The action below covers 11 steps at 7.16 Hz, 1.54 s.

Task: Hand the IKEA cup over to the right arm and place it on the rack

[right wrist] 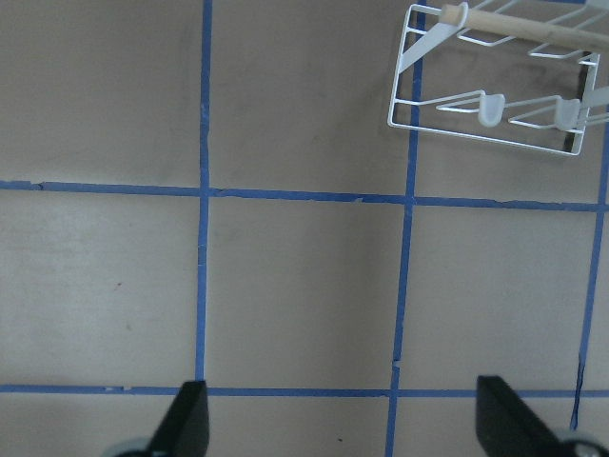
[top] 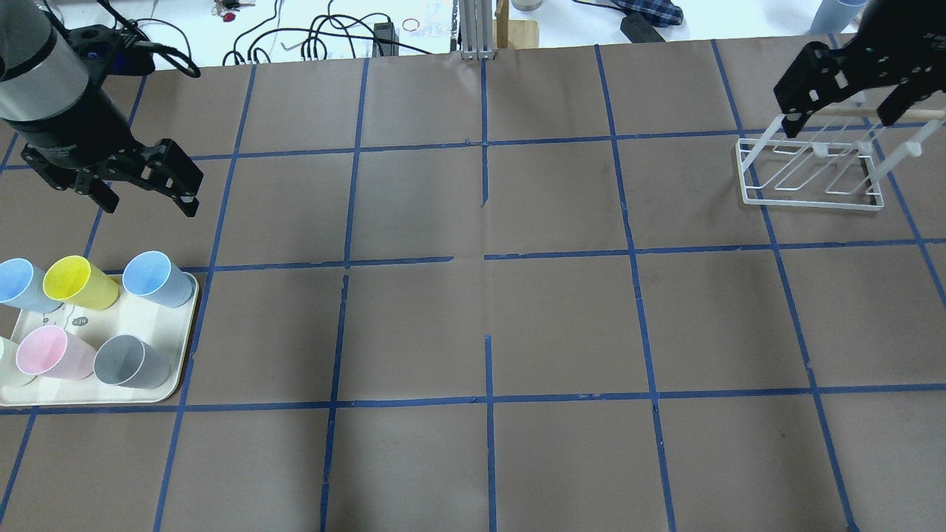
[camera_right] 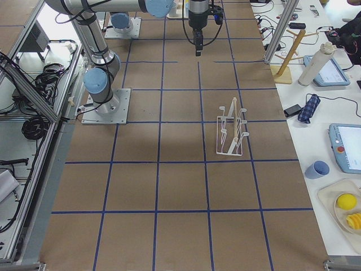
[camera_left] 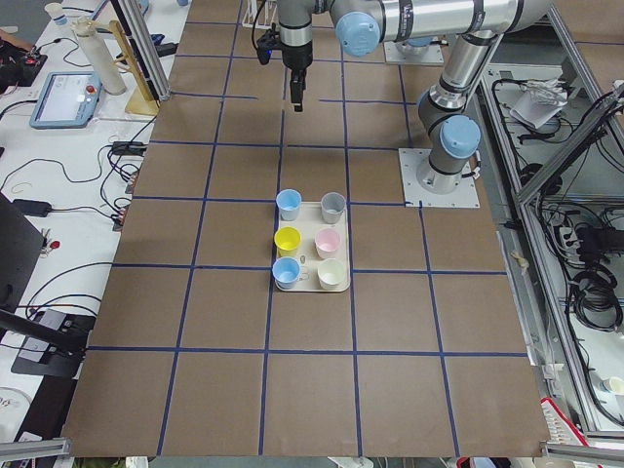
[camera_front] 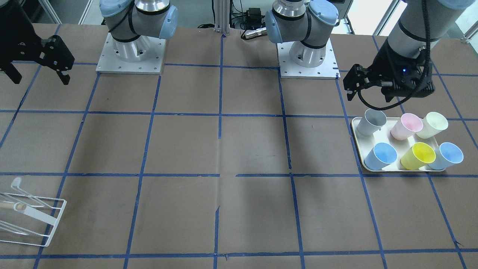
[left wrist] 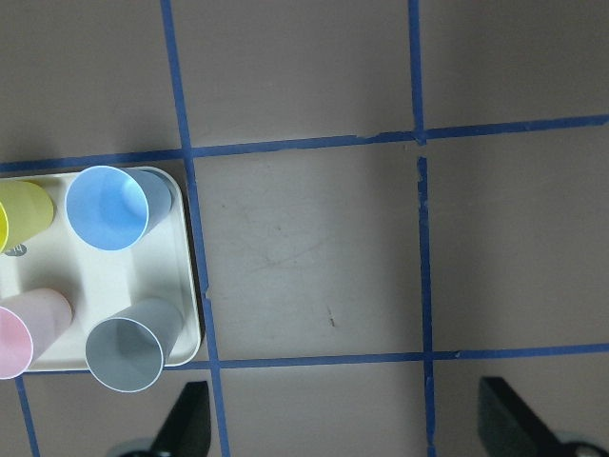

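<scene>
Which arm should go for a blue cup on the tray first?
Left. The left hand hangs open close to the tray, with a blue IKEA cup at the tray's nearest corner. The right hand is near the rack, at the table's opposite end.

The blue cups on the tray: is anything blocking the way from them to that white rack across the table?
Nothing visible does. Between the tray holding the blue cups and the rack, only brown table with blue tape lines shows. The left gripper hangs open beside the tray, the right gripper open near the rack.
</scene>
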Tool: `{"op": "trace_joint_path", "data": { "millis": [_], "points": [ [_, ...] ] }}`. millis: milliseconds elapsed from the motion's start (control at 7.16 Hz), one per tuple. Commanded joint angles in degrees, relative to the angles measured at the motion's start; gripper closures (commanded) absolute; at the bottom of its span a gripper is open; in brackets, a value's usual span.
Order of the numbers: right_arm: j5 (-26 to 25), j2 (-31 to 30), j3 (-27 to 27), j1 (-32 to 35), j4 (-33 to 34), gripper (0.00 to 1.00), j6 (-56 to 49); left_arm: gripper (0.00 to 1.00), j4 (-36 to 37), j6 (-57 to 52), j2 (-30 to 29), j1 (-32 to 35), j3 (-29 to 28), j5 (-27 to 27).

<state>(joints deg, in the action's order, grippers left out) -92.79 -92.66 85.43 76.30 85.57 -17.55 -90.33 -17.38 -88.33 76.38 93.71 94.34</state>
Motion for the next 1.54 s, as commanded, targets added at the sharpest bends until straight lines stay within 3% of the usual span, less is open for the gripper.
{"op": "trace_joint_path", "data": {
  "millis": [0,419,699,1118,1397],
  "points": [
    [-0.19,-0.41,0.0,-5.7,-1.46,0.0,-7.99,0.0,0.94,-2.31,-1.14,-2.56,0.16,-0.13],
    [5.58,-0.15,0.7,-20.34,-5.67,0.0,-22.03,0.0,1.12,-5.27,-1.32,-2.91,0.25,-0.04],
    [12.33,-0.24,4.03,-29.34,-8.2,0.0,-25.94,0.0,1.29,-11.07,-2.54,-7.01,0.25,-0.39],
    [22.18,0.38,4.13,-29.72,-19.52,0.0,-28.06,0.0,12.41,-31.57,-7.54,-15.54,2.86,-0.3],
    [29.56,0.9,4.92,-29.72,-26.3,0.0,-28.85,0.0,24.16,-42.15,-11.49,-19.07,6.82,-0.22]
  ]
}}
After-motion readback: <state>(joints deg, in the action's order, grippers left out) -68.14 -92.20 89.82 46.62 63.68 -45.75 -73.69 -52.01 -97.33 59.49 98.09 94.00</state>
